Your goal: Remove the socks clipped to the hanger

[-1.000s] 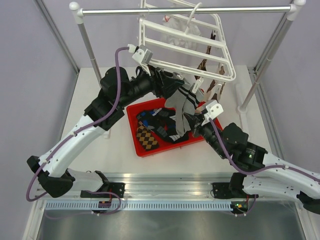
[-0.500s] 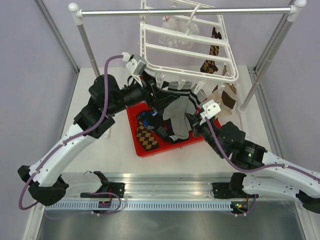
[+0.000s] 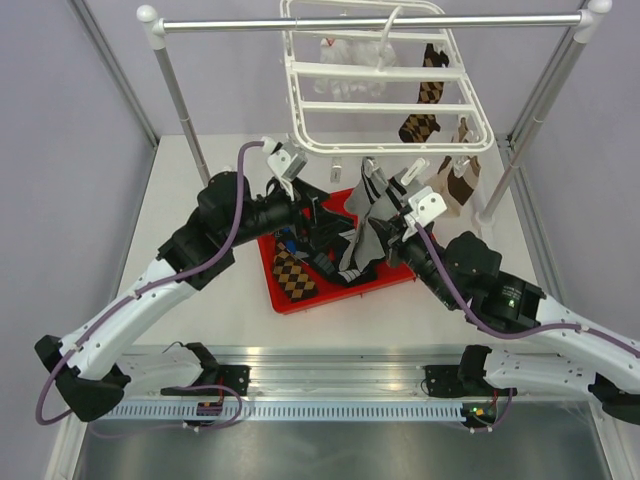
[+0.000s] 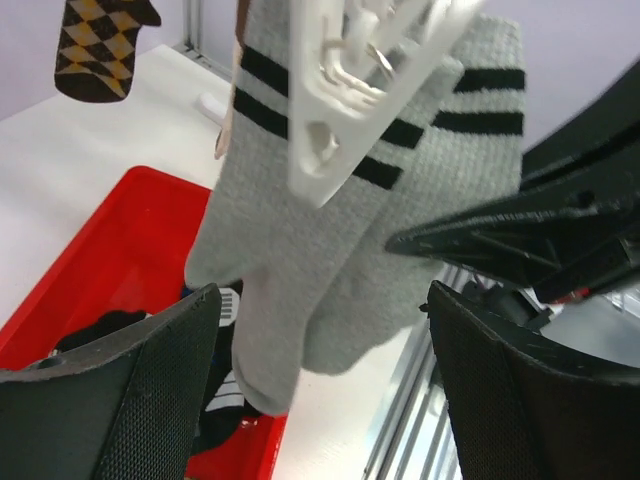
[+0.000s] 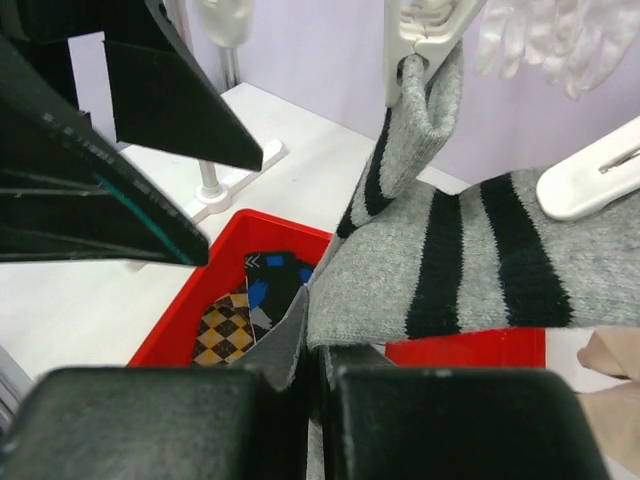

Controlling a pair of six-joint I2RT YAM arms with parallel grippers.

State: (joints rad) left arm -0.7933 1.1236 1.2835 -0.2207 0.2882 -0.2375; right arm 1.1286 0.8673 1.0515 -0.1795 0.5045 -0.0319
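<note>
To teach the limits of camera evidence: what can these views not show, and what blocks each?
Right wrist: grey sock below the right claw, hidden by its fingers.
Top external: red tray contents, partly covered by that sock.
Left wrist: hanger frame, cut off by the top edge; its clip is blurred.

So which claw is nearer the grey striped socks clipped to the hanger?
Right. The right claw is shut on the grey striped socks, pinching their lower fabric. The left claw is open, facing the socks from the other side, with nothing gripped between its fingers and not touching them.
</note>
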